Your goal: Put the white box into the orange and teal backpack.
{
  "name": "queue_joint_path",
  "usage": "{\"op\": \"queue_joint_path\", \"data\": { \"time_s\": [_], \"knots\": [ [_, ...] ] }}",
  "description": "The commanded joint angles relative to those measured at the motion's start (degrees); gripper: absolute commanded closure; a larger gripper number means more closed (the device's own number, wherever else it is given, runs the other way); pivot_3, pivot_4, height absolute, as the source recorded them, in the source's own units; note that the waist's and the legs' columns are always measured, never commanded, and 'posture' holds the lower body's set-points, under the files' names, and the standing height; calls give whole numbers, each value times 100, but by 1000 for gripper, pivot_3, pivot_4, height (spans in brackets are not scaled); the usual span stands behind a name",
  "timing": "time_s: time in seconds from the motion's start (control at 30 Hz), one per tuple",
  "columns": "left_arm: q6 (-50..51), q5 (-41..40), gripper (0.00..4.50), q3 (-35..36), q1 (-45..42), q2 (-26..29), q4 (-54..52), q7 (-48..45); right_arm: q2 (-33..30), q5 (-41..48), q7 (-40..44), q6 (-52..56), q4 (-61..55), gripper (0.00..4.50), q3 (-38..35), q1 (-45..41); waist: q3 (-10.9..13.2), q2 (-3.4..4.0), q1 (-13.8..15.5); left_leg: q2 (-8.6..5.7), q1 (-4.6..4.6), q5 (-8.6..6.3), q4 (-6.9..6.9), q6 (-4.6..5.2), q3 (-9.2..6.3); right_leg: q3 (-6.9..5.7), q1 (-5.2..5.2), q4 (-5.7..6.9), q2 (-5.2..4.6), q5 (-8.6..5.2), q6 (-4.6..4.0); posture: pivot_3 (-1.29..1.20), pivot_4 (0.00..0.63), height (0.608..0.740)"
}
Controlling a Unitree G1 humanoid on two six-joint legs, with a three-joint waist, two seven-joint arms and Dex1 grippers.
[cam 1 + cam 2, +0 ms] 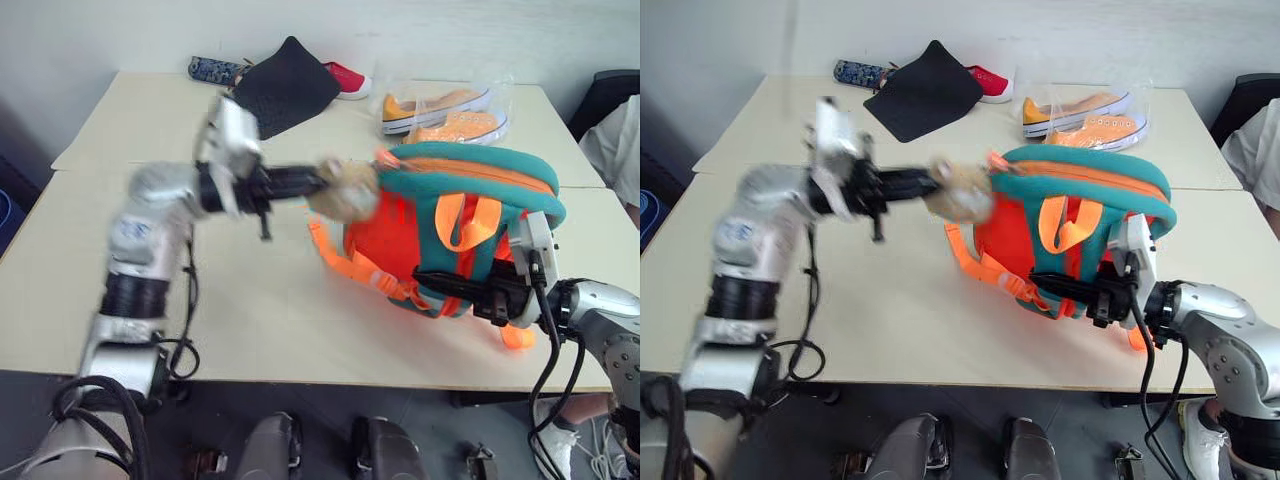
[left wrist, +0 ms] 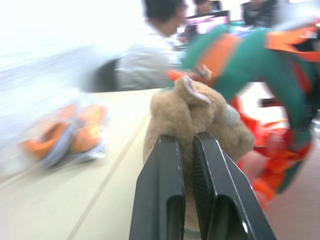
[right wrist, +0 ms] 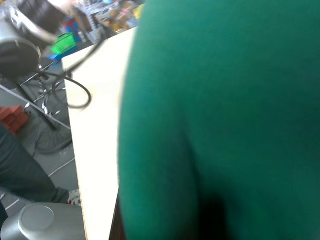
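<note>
A pale table (image 1: 260,330) fills the scene, seen from above and in front. Nearest, on the right side, the right gripper (image 1: 430,281) reaches leftward at the low edge of the orange and teal backpack (image 1: 470,180), its two black fingers closed on the teal trim near the bottom, where bright orange straps (image 1: 345,262) trail onto the tabletop. In the right wrist view the teal fabric (image 3: 220,120) presses right up against the camera, with a strip of table edge beside it.

The backpack stands propped in the middle of the table, right of centre, its teal rim curving over the top and its orange body facing forward. One orange loop hangs down its front.

On the left, the left gripper (image 1: 318,182) stretches level toward the right, its arm blurred. Its fingers (image 2: 160,185) are pinched together on the tan plush toy (image 2: 197,117) attached to the upper left corner of the backpack.

Farther back, just behind the backpack, lie clear bags holding orange sneakers (image 1: 440,112). To their left sits a black cloth pouch (image 1: 285,88), with a red shoe (image 1: 347,78) touching its right side and a dark patterned item (image 1: 214,70) at its left, near the far edge.

The white box cannot be found in any of these views. A person in a white shirt (image 2: 147,62) sits beyond the table.
</note>
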Motion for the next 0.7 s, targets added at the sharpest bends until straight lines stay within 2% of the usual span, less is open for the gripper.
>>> {"op": "queue_joint_path", "data": {
  "time_s": [0.03, 0.2, 0.33, 0.5, 0.63, 0.67, 0.7],
  "knots": [
    [263, 268, 4495, 157, -118, 176, 881, 353, -15, 378, -201, 24, -233, 4500, -572, 139, 0, -1, 15, -1, 3, 0, 0, 0, 2, 0, 3, 1, 1, 0, 0, 0, 150, 740],
    [-449, 1014, 4495, -487, 33, -27, 1615, 273, 99, 510, -412, -95, -400, 4500, -864, 542, 2, -5, 36, -2, -7, 2, 5, 5, 2, -2, 1, -2, 2, 0, 0, 0, 150, 740],
    [-1012, 1475, 4495, -988, 400, -485, 1832, 299, 284, 562, -580, -192, -482, 4500, -813, 634, 1, -5, 31, -3, -1, 1, 5, 5, 9, 11, 0, -2, -2, 1, 1, 0, 150, 740],
    [-1599, 1719, 4495, -1287, 952, -1139, 1565, 411, 556, 541, -707, -322, -519, 4500, -656, 693, 1, -6, 30, -1, 2, 0, -7, 2, 10, 14, -4, -3, -4, 1, 1, 0, 150, 740],
    [-1690, 1778, 4495, -1255, 1347, -1094, 1025, 477, 846, 552, -907, -419, -445, 4500, -543, 569, 0, -5, 39, -4, 6, -1, -6, 2, 8, 15, -1, -19, -15, 1, 1, 0, 150, 740],
    [-1636, 1706, 3829, -1143, 1442, -992, 831, 465, 900, 448, -886, -529, -444, 4185, -485, 542, 0, -5, 38, -4, 9, -4, -6, -3, 9, 16, 1, -19, -16, 1, 1, 0, 150, 740],
    [-1477, 1617, 3673, -1014, 1517, -863, 655, 462, 879, 225, -762, -692, -462, 3849, -389, 579, 0, -5, 31, -4, 9, -9, -7, -12, 9, 17, 1, -20, -17, 1, 1, 0, 150, 740]
  ]
}}
